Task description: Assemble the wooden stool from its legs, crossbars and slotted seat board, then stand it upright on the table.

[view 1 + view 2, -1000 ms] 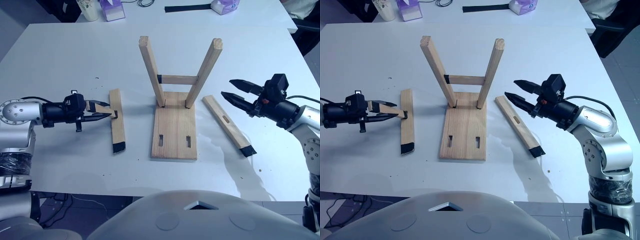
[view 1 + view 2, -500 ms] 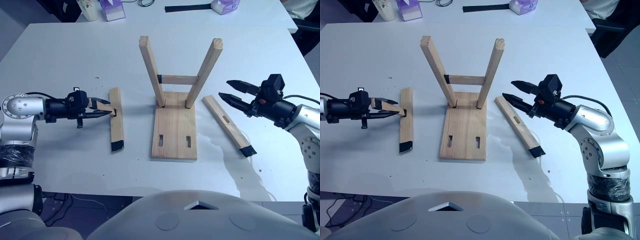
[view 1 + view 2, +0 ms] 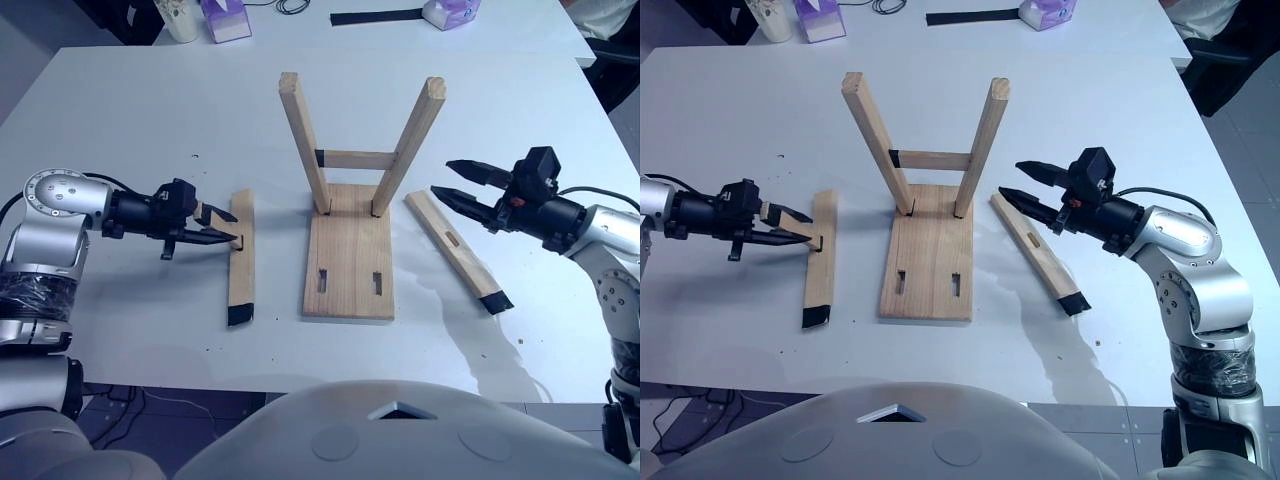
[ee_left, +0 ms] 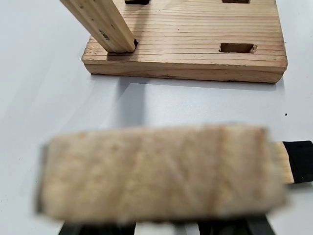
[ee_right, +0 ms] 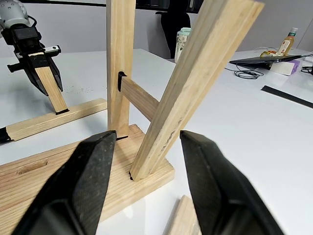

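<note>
Currently half-built. Board: flat pale plank with visible grain and rectangular slots, lying slots-up on the table, presumably so legs push in from above. Upright legs: two square-section sticks splayed in the board's far slots, tied by a rung.

Left of board: left leg, black-tipped, lying flat. The left claw pinches a short crossbar whose end meets this leg, probably seating it.

Right of board: right leg, slotted and black-tipped, lying flat. The right claw hovers spread near its far end, likely lining up a pick.
</note>
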Tool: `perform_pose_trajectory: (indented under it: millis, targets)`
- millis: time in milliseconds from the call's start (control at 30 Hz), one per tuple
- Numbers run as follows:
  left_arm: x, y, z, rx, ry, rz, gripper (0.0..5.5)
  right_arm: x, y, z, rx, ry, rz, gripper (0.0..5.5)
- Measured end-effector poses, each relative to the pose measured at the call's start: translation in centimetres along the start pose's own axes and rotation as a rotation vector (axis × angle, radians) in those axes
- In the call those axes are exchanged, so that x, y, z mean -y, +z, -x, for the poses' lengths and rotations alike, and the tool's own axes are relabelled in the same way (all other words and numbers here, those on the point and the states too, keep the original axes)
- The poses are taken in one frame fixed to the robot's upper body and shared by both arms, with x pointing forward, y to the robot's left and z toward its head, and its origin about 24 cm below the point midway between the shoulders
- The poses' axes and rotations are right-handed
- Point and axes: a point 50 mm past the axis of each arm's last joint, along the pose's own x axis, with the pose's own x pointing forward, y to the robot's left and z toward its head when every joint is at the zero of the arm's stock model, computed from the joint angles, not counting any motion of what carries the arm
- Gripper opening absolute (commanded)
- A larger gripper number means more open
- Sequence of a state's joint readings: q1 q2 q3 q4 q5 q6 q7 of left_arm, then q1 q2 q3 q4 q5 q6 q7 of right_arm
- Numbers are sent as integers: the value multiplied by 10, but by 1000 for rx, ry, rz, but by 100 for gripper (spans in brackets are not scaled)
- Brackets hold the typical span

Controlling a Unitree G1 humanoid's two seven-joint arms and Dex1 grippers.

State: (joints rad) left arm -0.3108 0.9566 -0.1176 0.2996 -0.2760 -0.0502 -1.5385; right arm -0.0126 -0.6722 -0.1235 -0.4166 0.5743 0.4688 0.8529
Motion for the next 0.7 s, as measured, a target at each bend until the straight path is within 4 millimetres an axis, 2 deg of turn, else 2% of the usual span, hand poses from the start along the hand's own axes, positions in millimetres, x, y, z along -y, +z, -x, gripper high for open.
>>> perform_pose_trajectory:
  millis: [267, 367, 467, 700]
  targets:
    - [1, 5, -4, -34, -30, -9, 130, -2, -1, -2, -2, 14, 7, 240]
    - [10, 5, -6, 17, -4, 26, 130, 0, -6, -6, -21, 43, 2, 240]
    - [17, 3, -8, 63, 28, 82, 130, 6, -1, -8, -7, 50, 18, 240]
    - [23, 1, -12, 117, 60, 144, 130, 6, -1, -8, -4, 55, 20, 240]
